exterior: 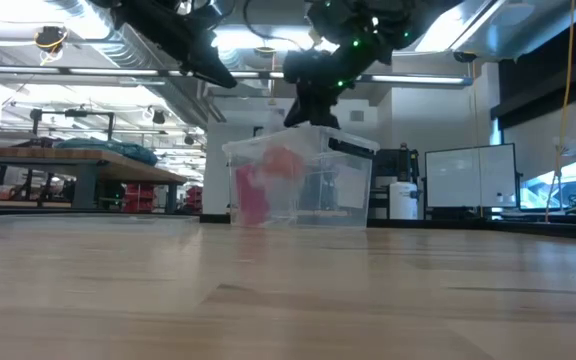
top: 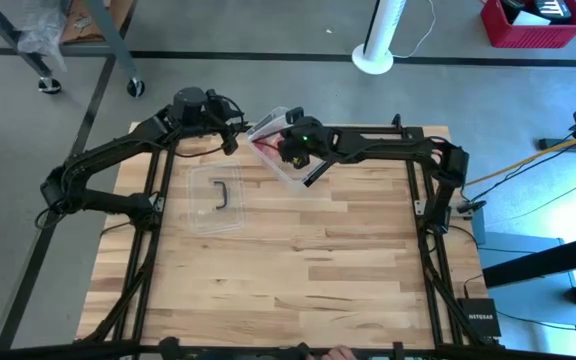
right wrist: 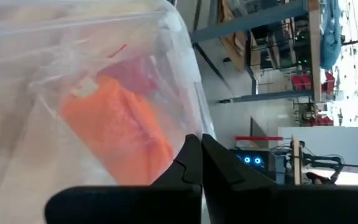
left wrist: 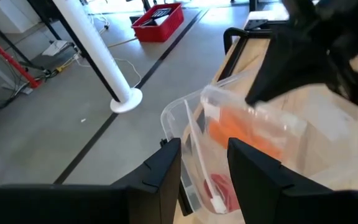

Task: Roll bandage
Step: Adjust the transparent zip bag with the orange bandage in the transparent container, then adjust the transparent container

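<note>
In the low view the near table (exterior: 288, 300) lies bare across the lower frame. Mid-frame stands a clear bin (exterior: 303, 185) with pink-red and orange blurs inside.

From above, the bin's lid (top: 218, 200) lies flat left of centre, with the bin (top: 278, 150) at upper centre of the frame, by the far edge. Both arms meet over it.

The right gripper (right wrist: 202, 163) has its fingers pressed together as it moves over the bin, which stands flat. An orange lump (right wrist: 120, 127) in a clear bag (right wrist: 73, 68) sits just past the fingers, and something darker red behind it is probably the bandage (right wrist: 135, 73).

The left gripper (left wrist: 204, 163) hovers over the bin's open corner with its fingers apart and nothing between them. Below them the bandage (left wrist: 224, 185) shows as a red strip near the bin floor, beside the orange lump (left wrist: 247, 134).

The step looks like fetching: the bandage is in the bin, not yet laid out or rolled. Next, the right gripper should open over the bin while the left stays where it is.

Too little of the bandage shows to tell its long axis or which way it points.
</note>
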